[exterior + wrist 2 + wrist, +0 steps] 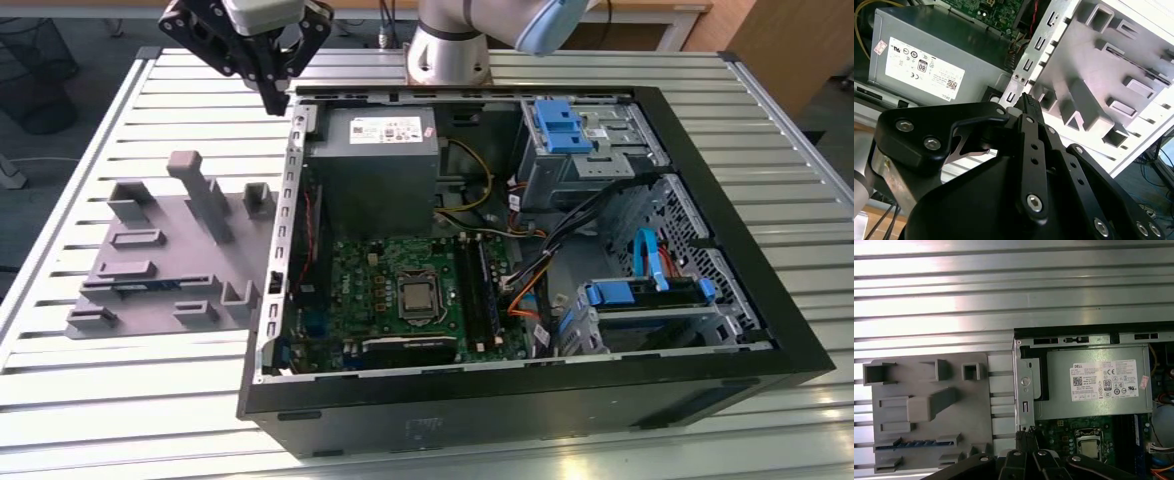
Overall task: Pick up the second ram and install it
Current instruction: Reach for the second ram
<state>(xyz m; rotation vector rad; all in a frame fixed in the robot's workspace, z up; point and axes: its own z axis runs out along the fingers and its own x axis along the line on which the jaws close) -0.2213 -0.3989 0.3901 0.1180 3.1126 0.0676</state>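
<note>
The hand [276, 102] is black metal with round bolts. It hangs above the back corner of the computer case [534, 410], on the exterior view's left. Its two thin fingers are pressed together to a point, with nothing between them. You can see this in the second wrist view, where the hand [1026, 99] ends in one narrow tip.

The ram [134, 284] is a long, thin, blue-green strip. It sits in a slot of the gray holder [147, 240], well apart from the hand. In the first wrist view the ram [913, 443] shows a bumpy edge inside its slot.

The gray holder is flat, dull plastic with blocky posts and square pockets. It lies just beside the case on the tabletop [160, 420], which is made of shiny ribbed metal slats.

The case is a black box lying open. Inside is a gray metal power box [376, 175] with a white sticker [1106, 382]. The sticker has small black print and round marks. Beside the power box lies a green board [367, 280] with a square silver chip [419, 296]. Bright blue clips [558, 125] sit on the exterior view's right
</note>
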